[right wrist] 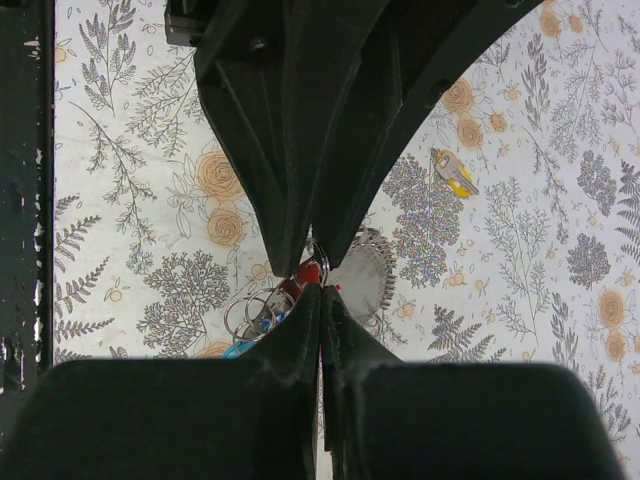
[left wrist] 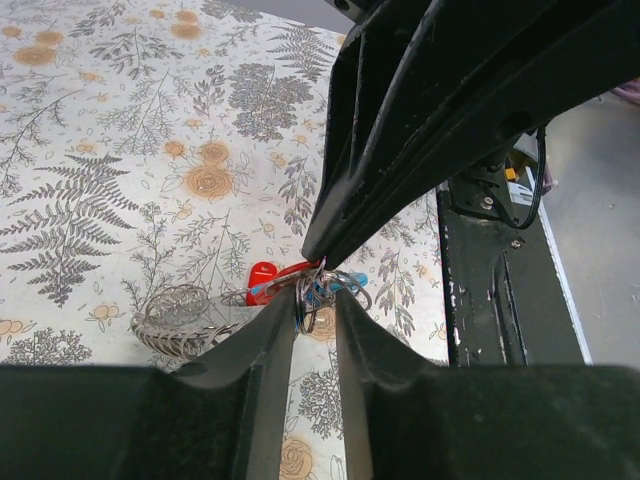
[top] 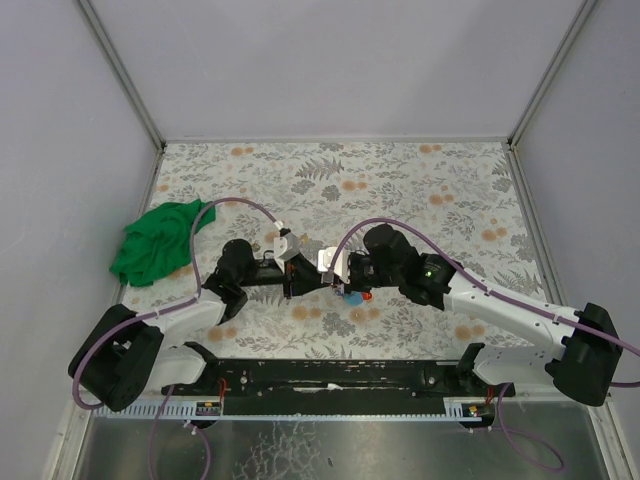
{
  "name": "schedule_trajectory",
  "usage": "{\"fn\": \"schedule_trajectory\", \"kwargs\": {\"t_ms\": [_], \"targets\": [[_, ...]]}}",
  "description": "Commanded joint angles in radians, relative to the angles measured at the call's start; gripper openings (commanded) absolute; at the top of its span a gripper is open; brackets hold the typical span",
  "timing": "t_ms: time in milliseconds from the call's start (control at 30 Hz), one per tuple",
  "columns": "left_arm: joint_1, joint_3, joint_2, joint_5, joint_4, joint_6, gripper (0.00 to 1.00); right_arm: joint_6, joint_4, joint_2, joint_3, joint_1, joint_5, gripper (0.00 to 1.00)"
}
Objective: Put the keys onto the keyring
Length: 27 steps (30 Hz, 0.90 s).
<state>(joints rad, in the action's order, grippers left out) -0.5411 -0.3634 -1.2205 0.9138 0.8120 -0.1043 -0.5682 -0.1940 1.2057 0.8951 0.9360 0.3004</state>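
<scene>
The two grippers meet tip to tip just above the middle of the table. My left gripper (top: pixel 312 278) (left wrist: pixel 315 305) is shut on the keyring (left wrist: pixel 306 300), its jaws a narrow gap apart with the silver ring between the tips. My right gripper (top: pixel 335 281) (right wrist: pixel 321 290) is shut tight on a red-tagged key (left wrist: pixel 265 276) (right wrist: pixel 305 274). A blue-tagged key (left wrist: pixel 322 290) (right wrist: pixel 240 348) hangs with several loose rings (right wrist: pixel 255 310) under the tips. The keys (top: pixel 353 296) show as a red and blue spot below the right gripper.
A silver coil of wire rings (left wrist: pixel 180 322) (right wrist: pixel 368 280) hangs in the air from the rings at the gripper tips. A yellow-tagged key (right wrist: pixel 455 172) lies apart on the cloth. A green rag (top: pixel 160 250) sits at the left. The black base rail (top: pixel 330 375) runs along the near edge.
</scene>
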Motion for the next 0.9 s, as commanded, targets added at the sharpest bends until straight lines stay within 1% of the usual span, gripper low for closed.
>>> {"fn": "schedule_trajectory", "kwargs": {"t_ms": [0, 33, 100, 167, 333, 533, 867], "targets": [[0.005, -0.041, -0.019, 0.027, 0.032, -0.019, 0.18, -0.002, 0.032, -0.016, 0.048, 0.012, 0.014, 0.00], [0.006, -0.043, -0.022, 0.027, 0.031, -0.027, 0.15, -0.002, 0.032, -0.015, 0.049, 0.012, 0.015, 0.00], [0.005, -0.046, -0.026, 0.024, 0.032, -0.033, 0.05, -0.001, 0.031, -0.015, 0.049, 0.014, 0.013, 0.00], [0.006, -0.044, -0.025, 0.012, 0.021, -0.034, 0.00, 0.001, 0.031, -0.022, 0.042, 0.014, -0.003, 0.00], [0.006, -0.026, -0.002, -0.084, -0.005, -0.045, 0.00, 0.027, 0.072, -0.077, -0.012, 0.015, -0.058, 0.00], [0.007, -0.005, 0.023, -0.204, 0.032, -0.114, 0.00, 0.056, 0.088, -0.092, -0.057, 0.016, -0.069, 0.00], [0.006, 0.065, 0.047, -0.366, 0.231, -0.287, 0.00, 0.090, 0.168, -0.070, -0.116, 0.022, -0.051, 0.00]]}}
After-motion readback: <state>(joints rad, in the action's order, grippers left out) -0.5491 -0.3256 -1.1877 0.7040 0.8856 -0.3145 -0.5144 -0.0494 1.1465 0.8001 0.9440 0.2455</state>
